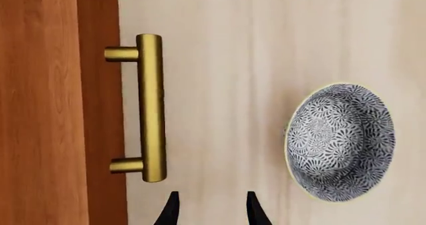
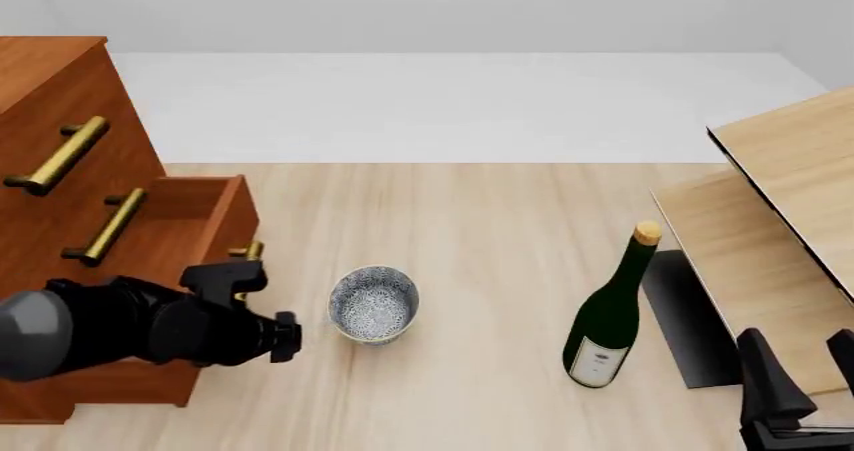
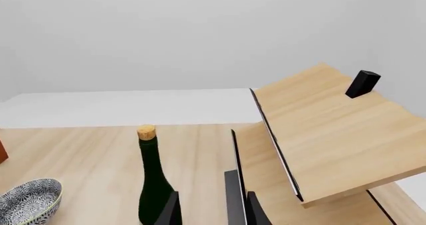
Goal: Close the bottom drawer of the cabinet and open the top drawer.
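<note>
The reddish-brown cabinet (image 2: pixel 47 56) stands at the left. Its top drawer (image 2: pixel 100 106) sits flush, with its brass handle (image 2: pixel 56 156) showing. The bottom drawer (image 2: pixel 187 236) is pulled out toward the table's middle, and my left arm partly hides its brass handle (image 2: pixel 248 254). In the left wrist view that handle (image 1: pixel 151 108) stands off the drawer front (image 1: pixel 100 110). My left gripper (image 1: pixel 213 212) is open, just short of the handle's end and a little to the bowl's side, touching nothing. My right gripper (image 2: pixel 801 356) (image 3: pixel 213 212) hangs open and empty at the near right.
A blue-patterned bowl (image 2: pixel 374 304) (image 1: pixel 339 142) sits on the table just right of the open drawer. A dark green corked wine bottle (image 2: pixel 607 321) (image 3: pixel 154 180) stands right of centre. Pale wood furniture (image 2: pixel 787 191) (image 3: pixel 332 130) with a small black block (image 3: pixel 362 84) fills the right.
</note>
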